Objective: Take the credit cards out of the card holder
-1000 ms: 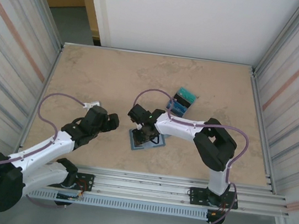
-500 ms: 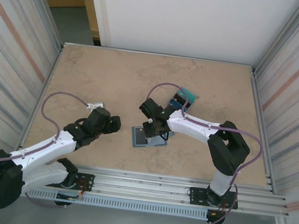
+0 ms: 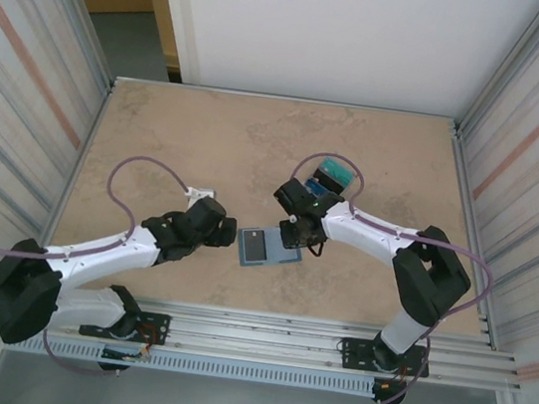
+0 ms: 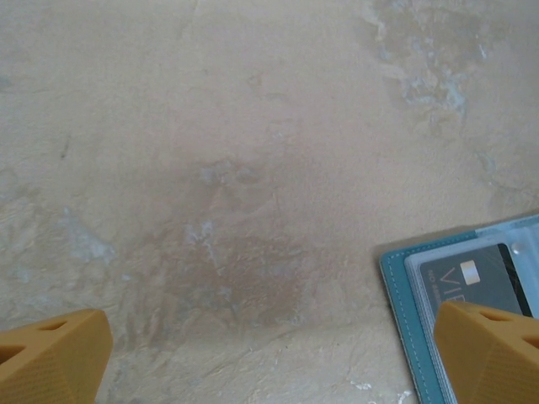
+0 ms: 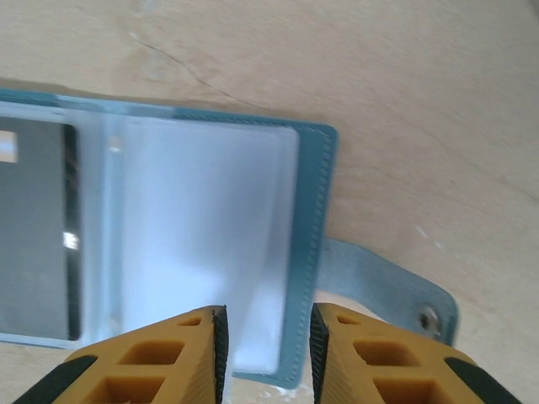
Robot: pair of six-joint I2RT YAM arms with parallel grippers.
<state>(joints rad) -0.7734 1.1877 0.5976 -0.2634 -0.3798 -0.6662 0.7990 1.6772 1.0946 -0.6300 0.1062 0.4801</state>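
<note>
one black card (image 5: 34,227) sits in the open card holder (image 5: 318,210), left fingers (image 4: 50,358) spread wide, right fingers (image 5: 160,353) narrowly apart.

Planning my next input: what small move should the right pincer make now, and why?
Probably slide the right pincer across to the dark card in the card holder's other half: the clear sleeve below it looks empty, and that card is not yet out.

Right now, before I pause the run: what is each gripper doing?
Left gripper: wide open, holding nothing.
Right gripper: fingers narrowly apart over the card holder, nothing seen between them.
</note>
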